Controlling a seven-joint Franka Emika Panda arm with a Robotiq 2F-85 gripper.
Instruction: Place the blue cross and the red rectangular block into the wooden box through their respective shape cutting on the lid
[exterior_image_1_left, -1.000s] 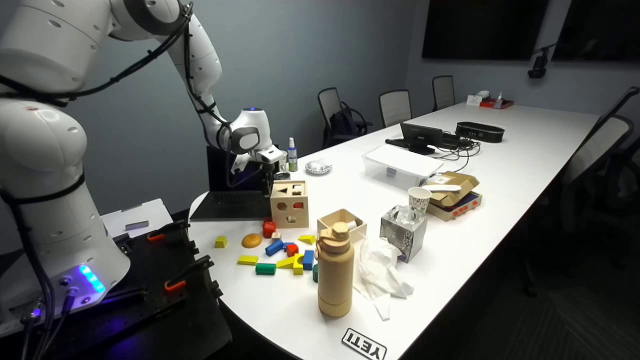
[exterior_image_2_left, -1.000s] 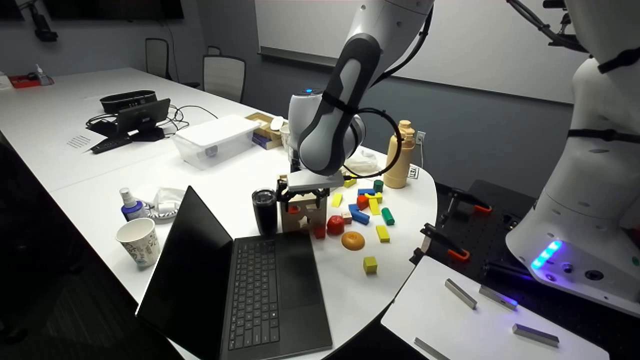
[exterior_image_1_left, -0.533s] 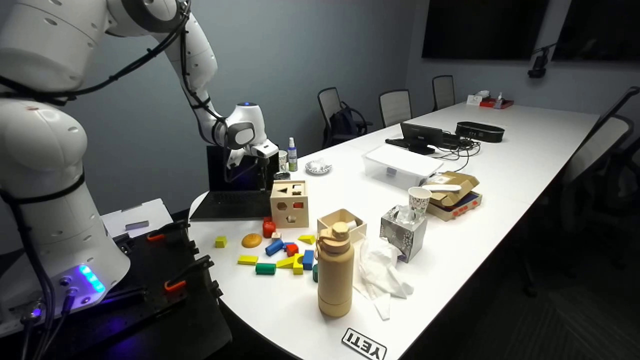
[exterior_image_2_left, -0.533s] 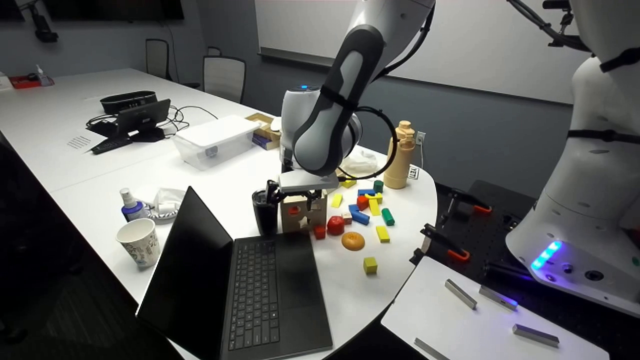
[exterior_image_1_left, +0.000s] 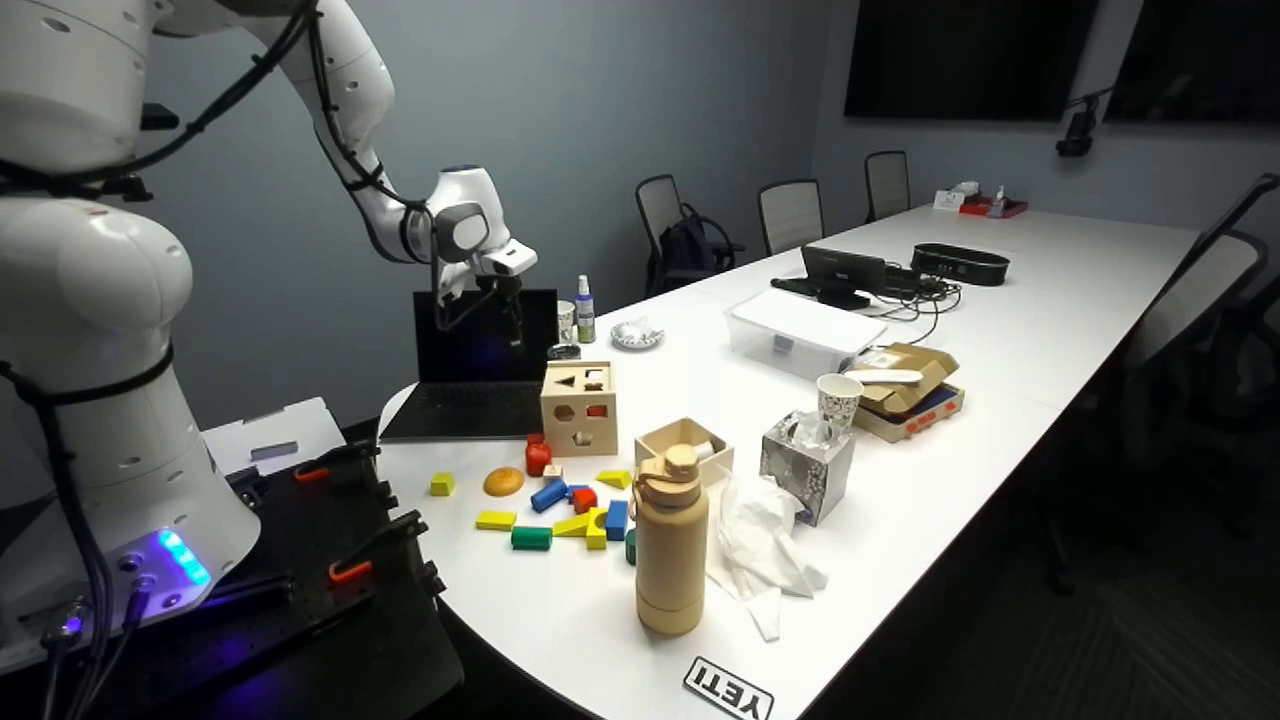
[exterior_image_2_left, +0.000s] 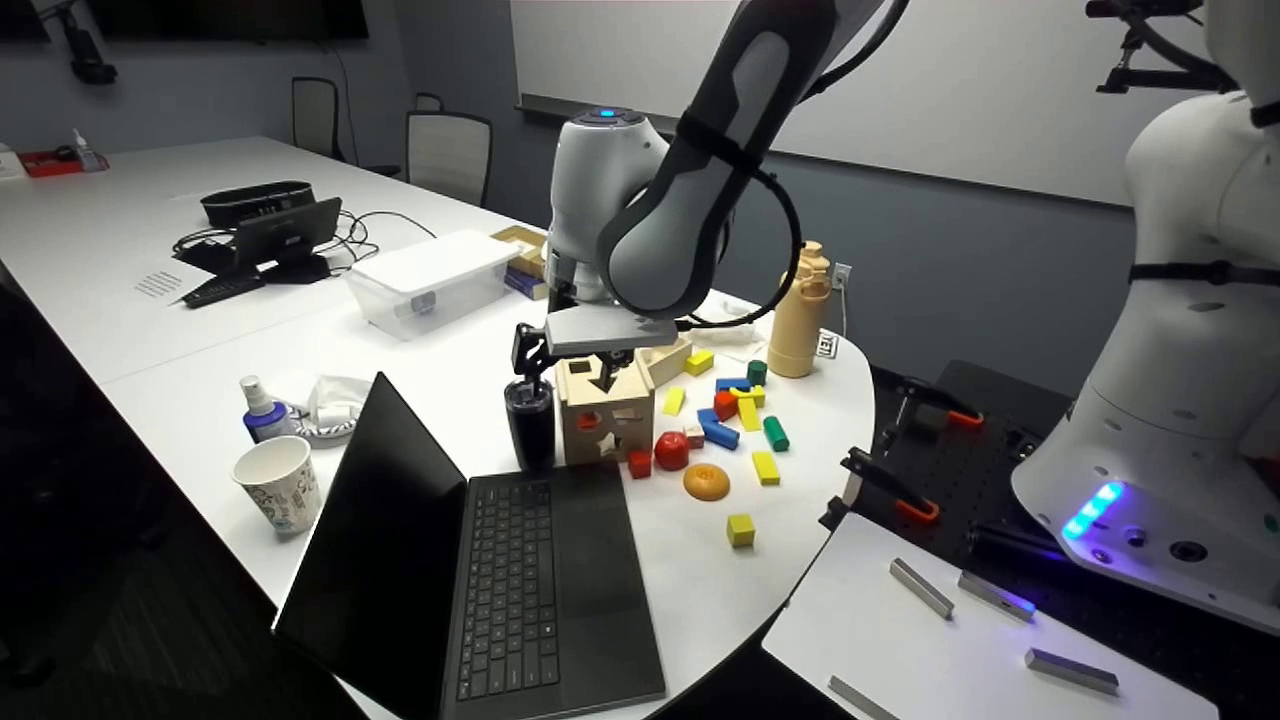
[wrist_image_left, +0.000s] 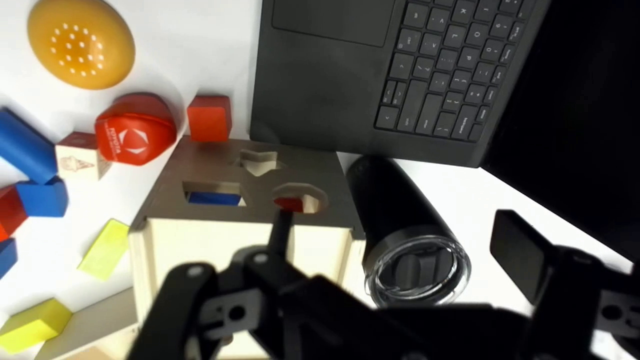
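Observation:
The pale wooden box (exterior_image_1_left: 580, 424) stands upright on the white table, its lid (exterior_image_1_left: 577, 369) on top with dark cut-outs. My gripper (wrist_image_left: 399, 232) is open and holds nothing. It hangs above the box and the tumbler beside it; in an exterior view one finger (exterior_image_2_left: 604, 378) shows in front of the lid. Through side holes in the wrist view I see a blue piece (wrist_image_left: 214, 198) and a red piece (wrist_image_left: 289, 204) inside the box. Whether these are the blue cross and the red rectangular block I cannot tell. A red block (wrist_image_left: 210, 118) lies against the box outside.
A black tumbler (wrist_image_left: 400, 210) stands close beside the box, and an open laptop (exterior_image_2_left: 560, 560) lies near both. A red apple-like toy (exterior_image_2_left: 671, 450), an orange bun (exterior_image_2_left: 706, 482) and several coloured blocks lie around. An open wooden tray (exterior_image_1_left: 720, 465) and a tan bottle (exterior_image_1_left: 670, 550) stand farther off.
My gripper has risen and drawn back from the box, leaving more of the lid in sight in an exterior view. It stays open, and the objects on the table have not moved.

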